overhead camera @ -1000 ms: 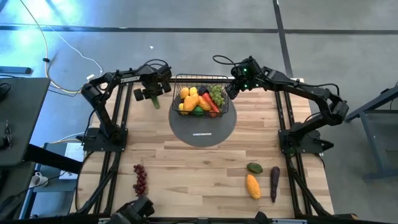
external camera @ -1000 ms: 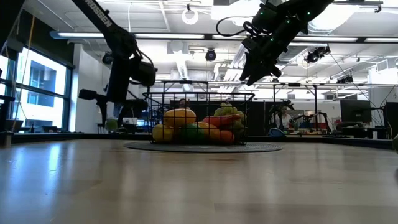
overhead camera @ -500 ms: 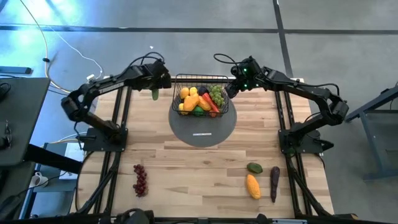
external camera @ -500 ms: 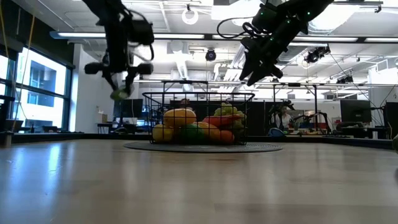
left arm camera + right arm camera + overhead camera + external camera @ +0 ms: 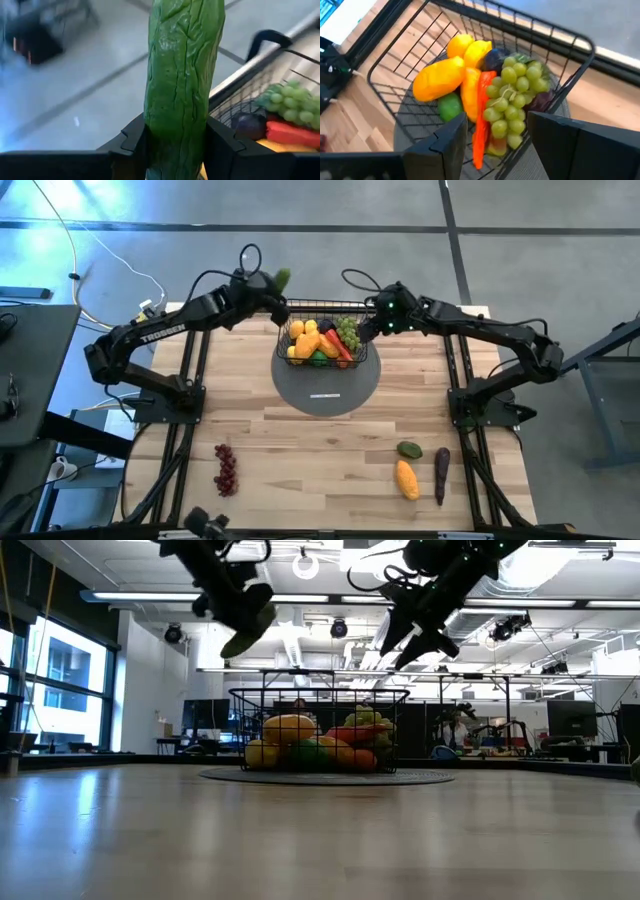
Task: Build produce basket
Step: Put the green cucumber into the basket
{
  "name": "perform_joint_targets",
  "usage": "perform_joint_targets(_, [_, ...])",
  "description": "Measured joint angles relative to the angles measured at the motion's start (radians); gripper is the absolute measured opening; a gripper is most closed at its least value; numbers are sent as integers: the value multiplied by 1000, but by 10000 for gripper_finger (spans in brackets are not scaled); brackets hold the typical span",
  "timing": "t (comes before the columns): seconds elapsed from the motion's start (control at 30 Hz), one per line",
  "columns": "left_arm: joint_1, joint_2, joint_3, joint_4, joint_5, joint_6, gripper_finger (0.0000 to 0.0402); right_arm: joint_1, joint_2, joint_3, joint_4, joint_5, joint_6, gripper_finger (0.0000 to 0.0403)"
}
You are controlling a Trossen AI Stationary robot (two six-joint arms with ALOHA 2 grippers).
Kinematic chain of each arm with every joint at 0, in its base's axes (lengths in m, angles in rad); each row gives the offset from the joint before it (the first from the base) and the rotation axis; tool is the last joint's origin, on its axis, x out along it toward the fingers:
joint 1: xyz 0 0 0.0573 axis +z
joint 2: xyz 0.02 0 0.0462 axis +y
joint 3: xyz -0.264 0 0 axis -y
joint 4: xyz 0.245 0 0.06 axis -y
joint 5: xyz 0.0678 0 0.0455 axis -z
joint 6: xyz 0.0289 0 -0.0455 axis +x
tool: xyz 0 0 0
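My left gripper is shut on a green cucumber, high over the table's far edge, just left of the basket. The black wire basket stands on a grey round mat and holds lemons, a mango, a red chili and green grapes. My right gripper hangs open and empty above the basket's right far corner; the low view shows it well above the rim. My left gripper pinches the cucumber's two sides between its two fingers, near one end. Most of its length sticks out past the fingers. The cucumber is lifted clear, slanting in the air higher than the basket's rim.
Near the table's front edge lie red grapes at the left, and a green fruit, an orange mango and a purple eggplant at the right. Bare wood lies between them.
My left gripper has risen from beside the basket's left wall and swung toward the far edge and the basket, rolling as it went. The cucumber, which hung down below the fingers, now slants high in the air. My right gripper has shifted slightly.
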Motion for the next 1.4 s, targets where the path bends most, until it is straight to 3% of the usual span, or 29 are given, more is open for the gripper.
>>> perform_joint_targets(0.17, [-47, 1, 0, 117, 13, 261, 122, 78, 0, 0, -46, 80, 101, 190])
perform_joint_targets(0.47, [-89, 3, 0, 163, 163, 561, 123, 191, 0, 0, -223, 235, 315, 190])
perform_joint_targets(0.9, [-113, 101, 0, 254, 216, 686, 158, 293, 0, 0, -407, 276, 564, 190])
perform_joint_targets(1.17, [-166, 195, 0, 338, 263, 796, 148, 339, 0, 0, -485, 274, 668, 190])
perform_joint_targets(1.4, [-195, 267, 0, 420, 237, 798, 154, 377, 0, 0, -508, 273, 704, 190])
